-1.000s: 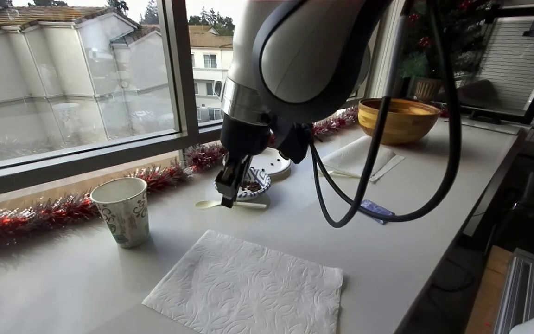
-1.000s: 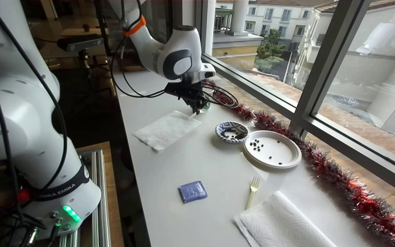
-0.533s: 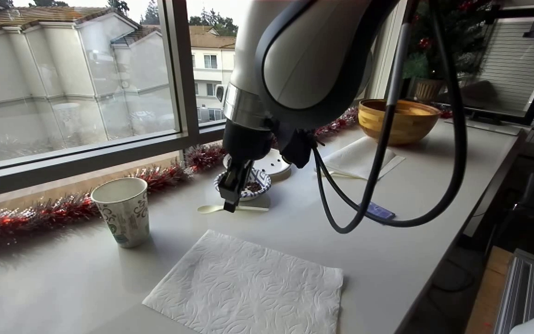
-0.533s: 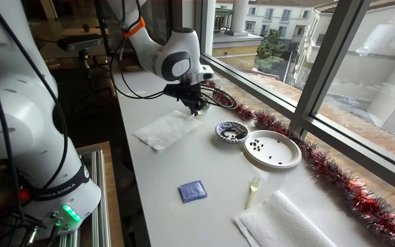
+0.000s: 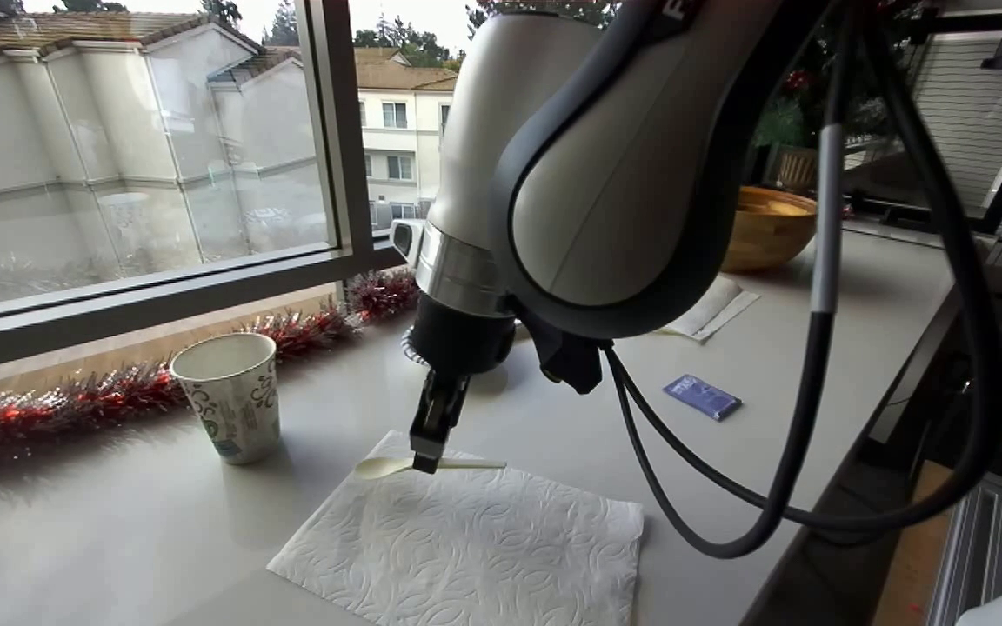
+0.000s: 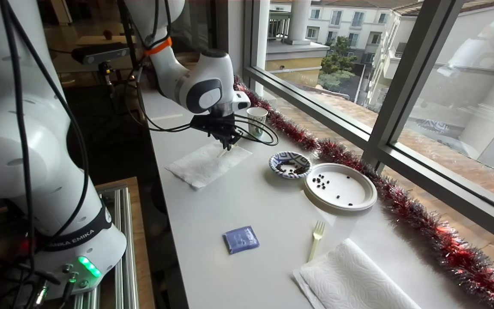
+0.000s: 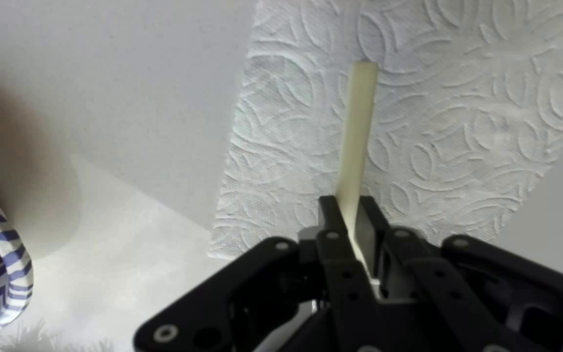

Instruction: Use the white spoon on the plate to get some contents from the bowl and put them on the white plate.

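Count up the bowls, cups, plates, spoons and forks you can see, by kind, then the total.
Bowls (patterned bowl, wooden bowl): 2
Paper cup: 1
White plate: 1
White spoon: 1
Pale fork: 1
Total: 6

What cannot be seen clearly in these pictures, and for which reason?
The plate: nearly all hidden behind the robot arm in an exterior view.
The wooden bowl: partly behind that arm, same view.
The small bowl: cut off by the left edge of the wrist view.
Its contents: in an exterior view, too small and crowded to count.
The white spoon: in the wrist view, the pincer covers much of its scoop end.
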Motion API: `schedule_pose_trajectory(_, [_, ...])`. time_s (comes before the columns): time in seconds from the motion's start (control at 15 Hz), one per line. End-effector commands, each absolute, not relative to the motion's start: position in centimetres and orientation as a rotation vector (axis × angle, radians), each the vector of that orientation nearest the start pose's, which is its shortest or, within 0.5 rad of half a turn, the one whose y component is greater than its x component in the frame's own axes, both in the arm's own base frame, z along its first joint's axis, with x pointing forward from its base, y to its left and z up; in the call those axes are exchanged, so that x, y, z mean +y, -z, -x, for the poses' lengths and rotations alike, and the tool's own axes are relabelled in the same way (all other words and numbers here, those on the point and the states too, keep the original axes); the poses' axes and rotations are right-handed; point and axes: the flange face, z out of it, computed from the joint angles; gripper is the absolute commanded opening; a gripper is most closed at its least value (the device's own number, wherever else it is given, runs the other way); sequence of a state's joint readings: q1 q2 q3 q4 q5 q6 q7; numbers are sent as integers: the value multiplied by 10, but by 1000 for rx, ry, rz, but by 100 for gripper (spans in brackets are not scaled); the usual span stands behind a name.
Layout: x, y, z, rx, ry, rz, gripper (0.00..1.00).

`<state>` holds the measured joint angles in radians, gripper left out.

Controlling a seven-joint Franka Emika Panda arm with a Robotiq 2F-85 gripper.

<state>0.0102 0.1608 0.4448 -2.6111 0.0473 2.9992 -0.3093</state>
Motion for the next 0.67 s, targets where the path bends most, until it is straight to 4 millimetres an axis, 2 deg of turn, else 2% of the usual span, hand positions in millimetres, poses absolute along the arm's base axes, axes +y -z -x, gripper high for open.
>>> schedule_pose_trajectory(0.0, [189, -211, -402, -1049, 381, 2830, 3])
schedule_pose_trajectory(0.2, [188, -197, -396, -1071, 354, 2812, 3])
schedule_pose_trajectory(0.27, [188, -194, -395, -1073, 349, 2807, 28])
schedule_pose_trajectory(0.33, [189, -194, -395, -1084, 349, 2799, 40])
schedule_pose_trajectory(0.47, [191, -203, -392, -1120, 358, 2794, 54])
schedule_pose_trajectory(0.6, [200, -227, -387, -1152, 410, 2795, 66])
